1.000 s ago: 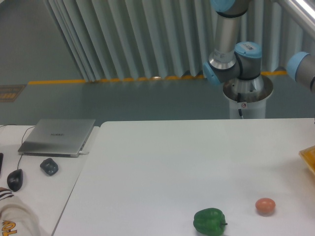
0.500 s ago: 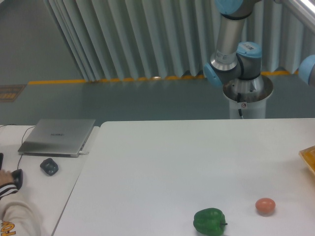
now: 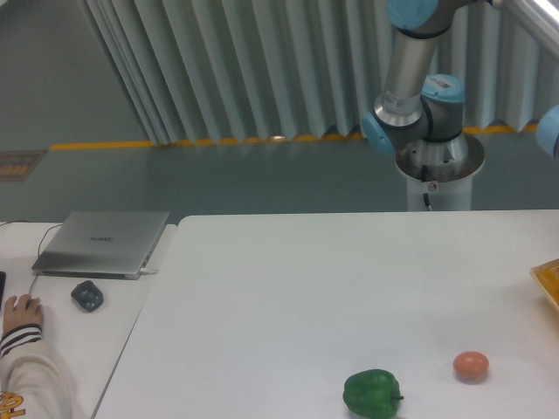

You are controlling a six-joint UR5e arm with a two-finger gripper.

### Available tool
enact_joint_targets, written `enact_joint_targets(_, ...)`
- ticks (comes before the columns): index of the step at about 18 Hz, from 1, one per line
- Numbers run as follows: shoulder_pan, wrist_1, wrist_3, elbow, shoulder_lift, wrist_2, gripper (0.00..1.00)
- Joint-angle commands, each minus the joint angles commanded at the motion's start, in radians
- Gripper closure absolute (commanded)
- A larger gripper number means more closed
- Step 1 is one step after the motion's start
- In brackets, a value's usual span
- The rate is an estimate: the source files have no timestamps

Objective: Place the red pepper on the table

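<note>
Red pepper nowhere in view; not on counter. Gripper out of frame, state unknown. Only green pepper, small orange fruit and yellow-orange container near right. Placement apparently not yet done.

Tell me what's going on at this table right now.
The robot is handling nothing in view. The robot arm rises behind the white table, and its claw is out of the picture. A green pepper and a small orange-pink fruit sit apart near the front edge. No red pepper is visible. On the side desk, a person's hand rests beside a closed laptop.
</note>
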State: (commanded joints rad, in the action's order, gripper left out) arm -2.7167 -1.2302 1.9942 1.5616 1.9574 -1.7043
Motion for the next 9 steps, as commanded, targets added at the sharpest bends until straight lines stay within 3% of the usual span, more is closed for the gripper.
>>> enact_joint_targets(9, 0.002, 0.006, -0.002, 0.002, 0.024, -0.002, 0.0)
